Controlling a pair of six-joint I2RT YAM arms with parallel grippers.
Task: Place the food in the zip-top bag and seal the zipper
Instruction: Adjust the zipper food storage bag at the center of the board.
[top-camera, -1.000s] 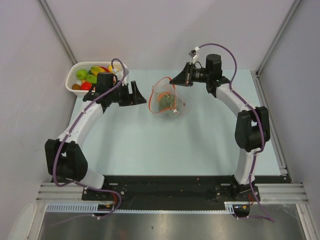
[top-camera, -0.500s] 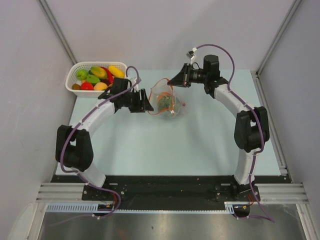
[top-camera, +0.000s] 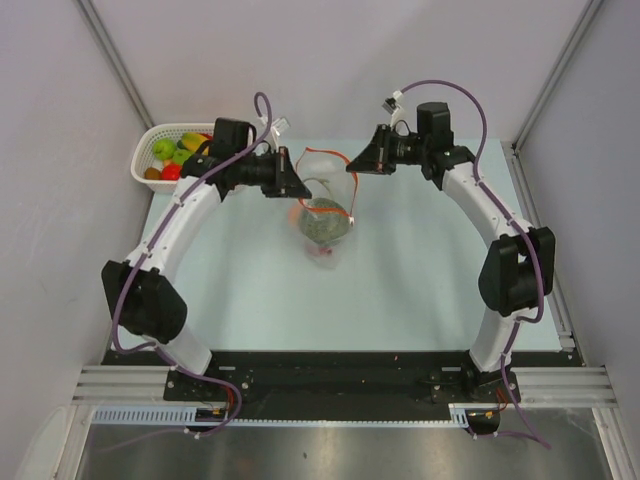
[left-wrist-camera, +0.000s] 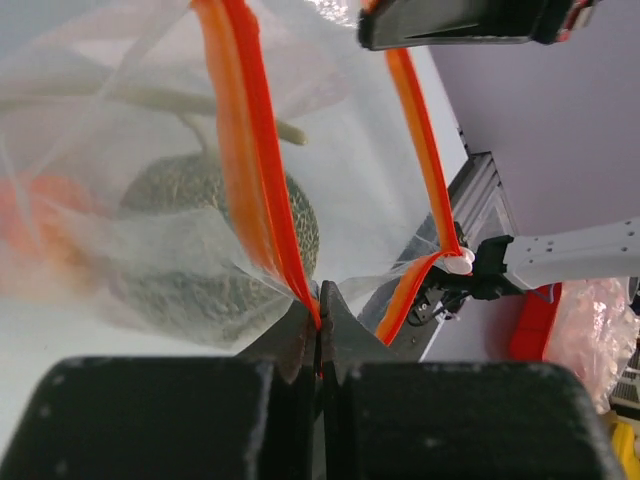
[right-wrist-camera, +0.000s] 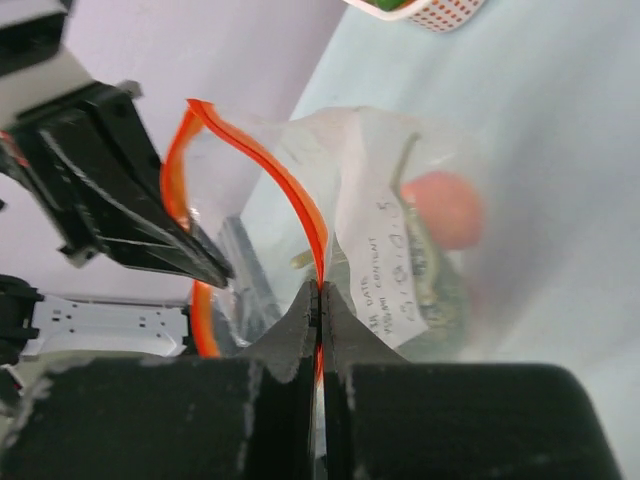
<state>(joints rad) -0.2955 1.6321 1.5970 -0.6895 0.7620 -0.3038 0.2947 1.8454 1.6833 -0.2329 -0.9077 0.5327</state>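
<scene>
The zip-top bag (top-camera: 325, 200) hangs clear of the table between both grippers, with its mouth spread open. My left gripper (left-wrist-camera: 320, 300) is shut on the near orange-red zipper (left-wrist-camera: 245, 150) strip at the mouth's left side (top-camera: 303, 190). My right gripper (right-wrist-camera: 320, 295) is shut on the opposite strip (right-wrist-camera: 295, 195), at the mouth's right side (top-camera: 352, 166). The white slider (left-wrist-camera: 458, 263) sits at the strip's end. Inside the bag lie a green netted melon (top-camera: 322, 226) and a red piece (right-wrist-camera: 445, 205). More food (top-camera: 168, 155) stays in the basket.
The white lattice basket (top-camera: 150, 135) stands at the table's back left corner, behind my left arm. A white written label (right-wrist-camera: 395, 280) is on the bag's wall. Grey walls close in the back and both sides.
My left gripper has moved up a little at the bag's mouth and shut on the zipper strip. The bag, held by the right gripper, now hangs stretched between both.
</scene>
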